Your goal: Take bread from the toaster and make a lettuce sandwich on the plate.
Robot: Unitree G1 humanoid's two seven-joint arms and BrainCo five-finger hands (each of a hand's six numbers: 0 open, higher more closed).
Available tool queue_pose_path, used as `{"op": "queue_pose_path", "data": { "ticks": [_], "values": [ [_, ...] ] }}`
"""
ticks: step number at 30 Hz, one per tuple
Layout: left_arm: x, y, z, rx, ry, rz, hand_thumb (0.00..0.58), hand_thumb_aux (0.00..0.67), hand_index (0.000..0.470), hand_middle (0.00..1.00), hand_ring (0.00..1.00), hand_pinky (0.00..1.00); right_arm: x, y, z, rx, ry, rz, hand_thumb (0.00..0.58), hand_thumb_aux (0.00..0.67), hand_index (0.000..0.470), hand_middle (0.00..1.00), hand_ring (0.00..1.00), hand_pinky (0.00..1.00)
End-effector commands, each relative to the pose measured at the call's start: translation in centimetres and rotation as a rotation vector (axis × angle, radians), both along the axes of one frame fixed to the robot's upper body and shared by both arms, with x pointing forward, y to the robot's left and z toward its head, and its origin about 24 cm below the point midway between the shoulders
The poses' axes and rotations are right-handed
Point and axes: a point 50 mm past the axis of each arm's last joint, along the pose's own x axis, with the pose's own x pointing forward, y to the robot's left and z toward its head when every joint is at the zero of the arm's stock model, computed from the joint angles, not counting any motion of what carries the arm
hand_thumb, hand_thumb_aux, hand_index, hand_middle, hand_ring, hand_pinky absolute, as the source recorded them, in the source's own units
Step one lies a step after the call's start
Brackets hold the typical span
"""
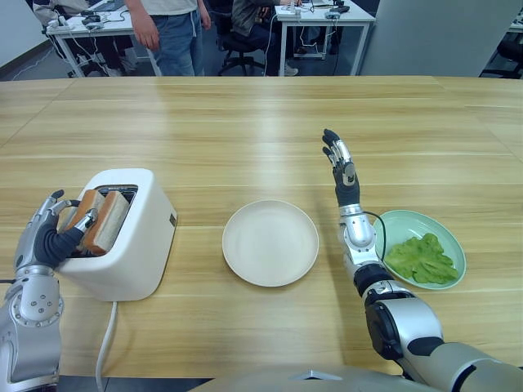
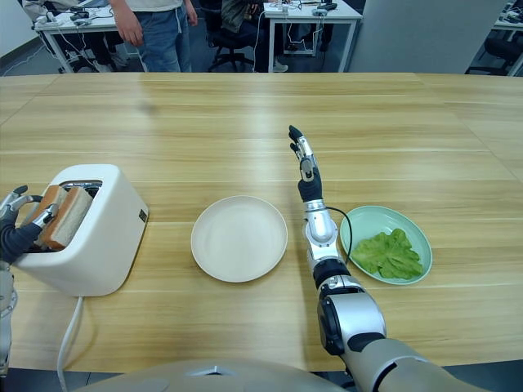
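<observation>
On the table (image 1: 245, 131), the toaster (image 1: 139, 245) stands at the left, the bare plate (image 1: 270, 242) in the middle, and a green bowl (image 1: 409, 217) of lettuce (image 1: 421, 260) at the right. Bread (image 1: 106, 220) sits in the toaster slots. The left hand (image 1: 45, 237) has its fingers open around the slice nearest it; it should lift straight up, gently, and clear the slot before crossing to the plate. The right hand (image 1: 341, 167) stands open, holding nothing.

White toaster (image 1: 131, 237) holds brown-crusted bread (image 1: 105, 220). Beside it sits a cream plate (image 1: 270, 242). Green lettuce (image 1: 422, 260) fills a pale-green bowl (image 1: 445, 229) on the light wood-grain counter (image 1: 245, 131).
</observation>
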Motion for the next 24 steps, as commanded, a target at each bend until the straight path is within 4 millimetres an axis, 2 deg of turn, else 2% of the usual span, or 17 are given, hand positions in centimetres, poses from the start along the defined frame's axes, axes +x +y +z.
{"op": "queue_pose_path", "data": {
  "ticks": [1, 2, 3, 4, 6, 8, 13, 14, 15, 23, 24],
  "values": [
    [-0.3, 0.8, -1.7, -0.047, 0.066, 0.056, 0.496, 0.415, 0.285, 0.0, 0.0, 0.0, 0.0, -0.3, 0.0, -0.004, 0.001, -0.008, 0.0, 0.0, 0.0, 0.0, 0.0, 0.0],
    [-0.3, 0.8, -1.8, -0.049, 0.067, 0.057, 0.548, 0.512, 0.352, 0.0, 0.0, 0.0, 0.0, -0.3, 0.0, -0.005, 0.0, -0.009, 0.0, 0.0, 0.0, 0.0, 0.0, 0.0],
    [-0.2, 0.8, -1.9, -0.049, 0.071, 0.055, 0.567, 0.57, 0.391, 0.0, 0.0, 0.0, -0.1, -0.3, 0.0, -0.005, -0.002, -0.01, 0.0, 0.0, 0.0, 0.0, 0.0, 0.0],
    [-0.2, 0.8, -2.0, -0.048, 0.075, 0.051, 0.567, 0.57, 0.391, 0.0, 0.0, 0.0, -0.1, -0.3, 0.0, -0.006, -0.003, -0.01, 0.0, 0.0, 0.0, 0.0, 0.0, 0.0],
    [-0.1, 0.6, -2.1, -0.051, 0.08, 0.042, 0.576, 0.615, 0.422, 0.0, 0.0, 0.0, -0.1, -0.3, 0.0, -0.007, -0.004, -0.01, 0.0, 0.0, 0.0, 0.0, 0.0, 0.0],
    [0.0, 0.4, -2.3, -0.054, 0.085, 0.03, 0.578, 0.636, 0.437, 0.0, 0.0, 0.0, -0.1, -0.3, 0.0, -0.009, -0.004, -0.009, 0.0, 0.0, 0.0, 0.0, 0.0, 0.0],
    [0.1, 0.1, -2.3, -0.058, 0.08, 0.014, 0.578, 0.633, 0.435, 0.0, 0.0, 0.0, -0.1, -0.2, 0.0, -0.012, -0.004, -0.006, 0.0, 0.0, 0.0, 0.0, 0.0, 0.0],
    [0.1, -0.1, -2.2, -0.057, 0.072, 0.01, 0.578, 0.633, 0.435, 0.0, 0.0, 0.0, -0.1, -0.2, 0.0, -0.012, -0.004, -0.005, 0.0, 0.0, 0.0, 0.0, 0.0, 0.0],
    [0.1, -0.1, -2.1, -0.056, 0.065, 0.007, 0.58, 0.67, 0.46, 0.0, 0.0, 0.0, -0.1, -0.1, 0.0, -0.013, -0.005, -0.004, 0.0, 0.0, 0.0, 0.0, 0.0, 0.0],
    [0.6, -1.0, -0.7, -0.057, -0.034, -0.034, 0.58, 0.67, 0.46, 0.0, 0.0, 0.0, -0.1, 0.0, 0.0, -0.016, -0.004, 0.002, 0.0, 0.0, 0.0, 0.0, 0.0, 0.0],
    [0.7, -1.2, -0.4, -0.057, -0.055, -0.04, 0.58, 0.67, 0.46, 0.23, 0.23, 0.23, -0.1, 0.0, 0.0, -0.017, -0.003, 0.003, 0.0, 0.0, 0.0, 0.0, 0.0, 0.0]
  ]
}}
